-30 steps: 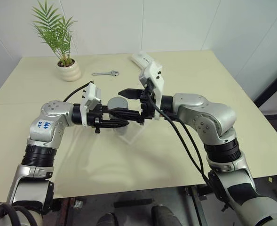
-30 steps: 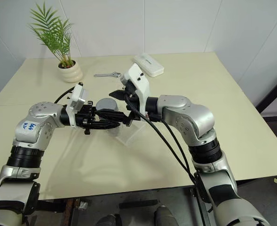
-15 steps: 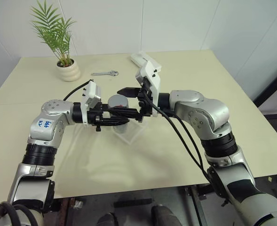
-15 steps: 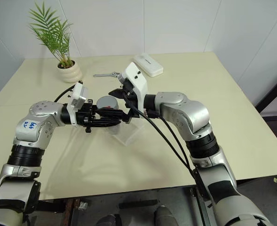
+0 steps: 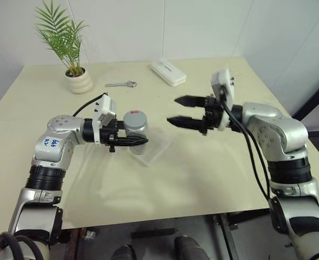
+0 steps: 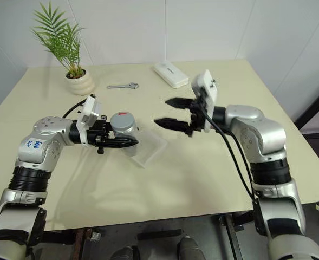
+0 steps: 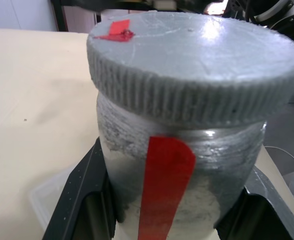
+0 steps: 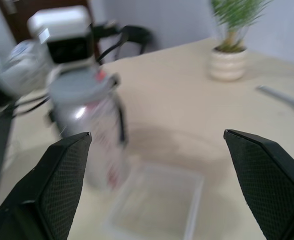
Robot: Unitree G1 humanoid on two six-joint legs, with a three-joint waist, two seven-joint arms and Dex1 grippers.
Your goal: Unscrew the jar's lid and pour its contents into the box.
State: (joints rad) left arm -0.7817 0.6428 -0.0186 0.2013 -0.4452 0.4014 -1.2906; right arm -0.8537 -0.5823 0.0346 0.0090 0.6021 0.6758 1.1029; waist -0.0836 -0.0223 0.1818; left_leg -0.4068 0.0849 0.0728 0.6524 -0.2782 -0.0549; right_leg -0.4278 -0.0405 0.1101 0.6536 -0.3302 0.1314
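The silvery-grey jar [image 5: 136,130] with a red stripe is held upright above the table, with my left gripper [image 5: 136,136] shut on its body. Its ribbed grey lid [image 5: 135,117] sits on top, carrying a small red mark; the left wrist view shows lid [image 7: 196,65] and stripe close up. The contents are hidden inside the jar. The clear box [image 5: 153,149] lies on the table just below and right of the jar. My right gripper [image 5: 172,110] hangs open and empty to the right of the jar, its fingers pointing at it across a clear gap.
A potted plant [image 5: 79,81] stands at the back left, with a small wrench [image 5: 121,84] beside it. A white oblong case [image 5: 168,72] lies at the back middle. The table's front edge [image 5: 148,214] runs close below both arms.
My right gripper has drawn back to the right, away from the jar's lid, still open. The left gripper and the jar stayed put, lid still on.
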